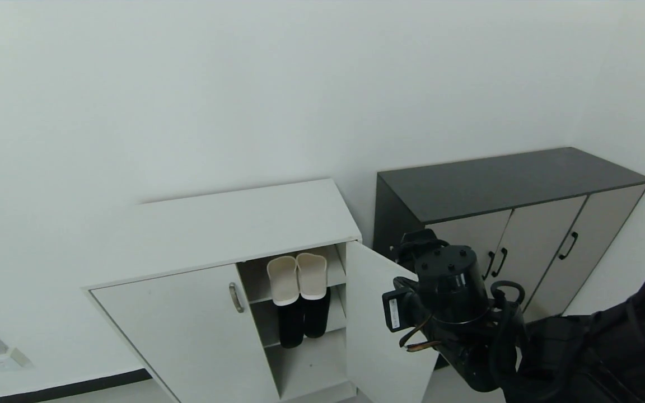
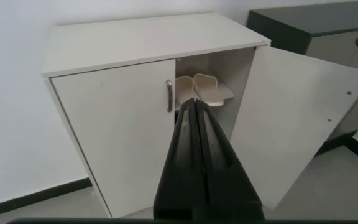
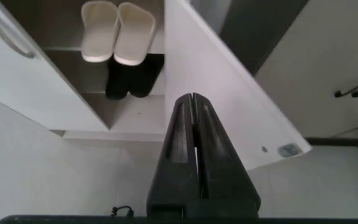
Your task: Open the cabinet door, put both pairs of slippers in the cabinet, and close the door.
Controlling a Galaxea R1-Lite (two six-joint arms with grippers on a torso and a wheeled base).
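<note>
Got both pairs of slippers sitting inside the white cabinet point(image 1: 227, 224), lower middle of the head view: white slippers point(image 1: 298, 277) side by side on the upper shelf, ends poking out over its edge, and black slippers point(image 1: 303, 322) right below on the middle shelf, also hanging past the front. Looks like the pale pair overlaps the tops of the dark pair from this angle; can't tell if they actually touch. Found the right door point(image 1: 381, 324) swung wide open at bottom center of the frame, and the left door point(image 1: 188, 330) shut, with a curved metal handle point(image 1: 236, 297) near its inner edge. Spotted the right gripper point(image 3: 194, 102) out in front of the open door, jaws pressed together with nothing in them. Same deal with the left gripper point(image 2: 194, 106): jaws closed flat, empty, pointed at the cabinet opening. Also got a dark-topped cabinet point(image 1: 513, 184) with grey doors and black handles off to the right of the frame, just beside the white one, both backed against the white wall point(image 1: 244, 84).
</note>
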